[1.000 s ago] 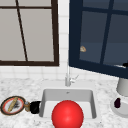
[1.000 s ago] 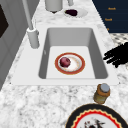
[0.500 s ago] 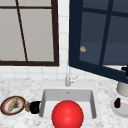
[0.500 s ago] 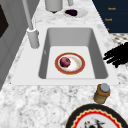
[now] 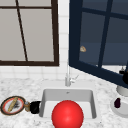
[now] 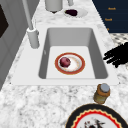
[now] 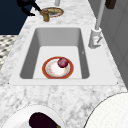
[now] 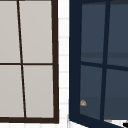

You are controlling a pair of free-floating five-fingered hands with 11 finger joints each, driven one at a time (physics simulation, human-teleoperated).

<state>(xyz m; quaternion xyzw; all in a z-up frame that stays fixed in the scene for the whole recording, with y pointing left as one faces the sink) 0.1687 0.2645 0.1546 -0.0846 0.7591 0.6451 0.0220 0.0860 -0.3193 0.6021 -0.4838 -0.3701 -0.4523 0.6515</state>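
Jar (image 6: 102, 93) beside left robot hand (image 6: 117, 56) shows no readable label.

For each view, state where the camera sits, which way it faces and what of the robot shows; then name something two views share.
Front view: before the sink, facing the wall behind it; left hand beside the jar.
Left side view: at the sink's left end, looking along it; that hand off the sink's front rim.
Right side view: opposite end, looking back; the hand by the jar.
Upper view: faces the wall above.
Both side views share the plate in the sink.
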